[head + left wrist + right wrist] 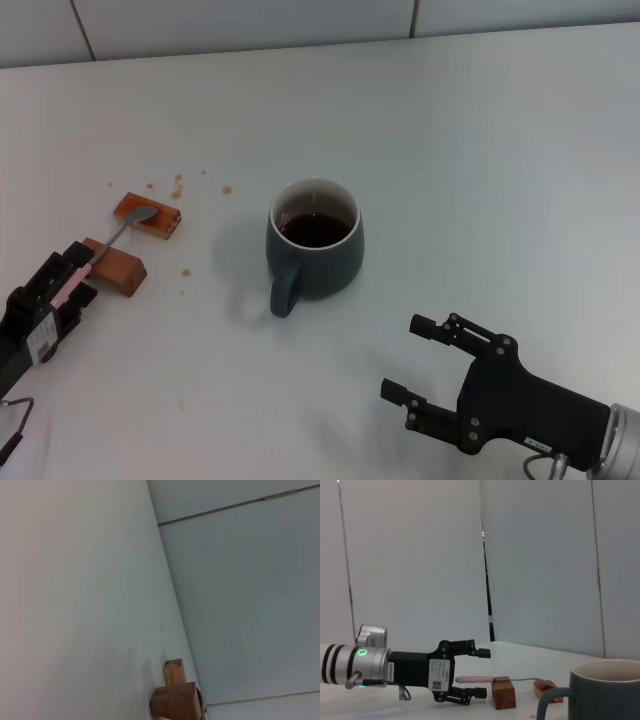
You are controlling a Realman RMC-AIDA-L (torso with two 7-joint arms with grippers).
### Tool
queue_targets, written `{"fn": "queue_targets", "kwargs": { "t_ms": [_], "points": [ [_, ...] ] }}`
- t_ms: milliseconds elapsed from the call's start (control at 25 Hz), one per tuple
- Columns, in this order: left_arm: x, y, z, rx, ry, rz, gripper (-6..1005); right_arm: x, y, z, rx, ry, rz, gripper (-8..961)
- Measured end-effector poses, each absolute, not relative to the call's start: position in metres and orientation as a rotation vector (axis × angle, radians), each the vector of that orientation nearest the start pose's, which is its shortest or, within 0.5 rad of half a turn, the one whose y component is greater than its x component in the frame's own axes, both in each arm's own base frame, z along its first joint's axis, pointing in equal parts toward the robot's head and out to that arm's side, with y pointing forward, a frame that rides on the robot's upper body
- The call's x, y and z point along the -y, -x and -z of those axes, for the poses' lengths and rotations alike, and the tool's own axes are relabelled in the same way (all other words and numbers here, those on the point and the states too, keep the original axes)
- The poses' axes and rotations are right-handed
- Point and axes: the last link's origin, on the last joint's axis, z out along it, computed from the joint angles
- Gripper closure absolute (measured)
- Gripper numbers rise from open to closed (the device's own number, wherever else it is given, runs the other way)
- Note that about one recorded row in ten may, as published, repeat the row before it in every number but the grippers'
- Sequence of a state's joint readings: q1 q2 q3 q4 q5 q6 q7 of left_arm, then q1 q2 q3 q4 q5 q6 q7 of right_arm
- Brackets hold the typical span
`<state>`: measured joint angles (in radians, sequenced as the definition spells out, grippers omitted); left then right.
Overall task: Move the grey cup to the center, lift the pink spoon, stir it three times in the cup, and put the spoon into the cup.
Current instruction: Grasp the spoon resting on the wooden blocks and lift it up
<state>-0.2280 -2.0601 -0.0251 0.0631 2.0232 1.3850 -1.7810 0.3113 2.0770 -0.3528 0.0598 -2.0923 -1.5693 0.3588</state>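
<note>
White table [480, 150]; grey cup [315, 250] centred. Step: spoon pickup. Left gripper [68, 282], fingers spread around pink spoon [118, 236] handle on wooden blocks [148, 216], left of cup. Next: close, lift. Right gripper [413, 372] wide, idle near cup.

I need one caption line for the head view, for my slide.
Left hand straddles the pink spoon on wooden blocks; grey cup stands centered.

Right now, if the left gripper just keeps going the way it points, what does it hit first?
Left gripper is open around the pink spoon's handle. Straight ahead it likely meets the near wooden block first, then the far wooden block; depth is uncertain.
</note>
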Motion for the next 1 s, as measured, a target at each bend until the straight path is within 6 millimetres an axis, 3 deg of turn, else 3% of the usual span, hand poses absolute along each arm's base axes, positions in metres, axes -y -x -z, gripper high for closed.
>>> {"fn": "queue_targets", "kwargs": {
  "t_ms": [560, 800, 1000],
  "points": [
    [-0.2201, 0.3819, 0.0287, -2.553, -1.727, -1.748, 159, -0.1894, -0.3009, 0.0901, -0.347, 2.489, -0.965, 199],
    [-0.2203, 0.3834, 0.0286, -2.57, -1.708, -1.745, 327, -0.1889, -0.3012, 0.0901, -0.349, 2.489, -0.964, 199],
    [-0.2205, 0.3843, 0.0287, -2.582, -1.694, -1.743, 380, -0.1889, -0.3013, 0.0901, -0.35, 2.489, -0.964, 199]
  ]
}}
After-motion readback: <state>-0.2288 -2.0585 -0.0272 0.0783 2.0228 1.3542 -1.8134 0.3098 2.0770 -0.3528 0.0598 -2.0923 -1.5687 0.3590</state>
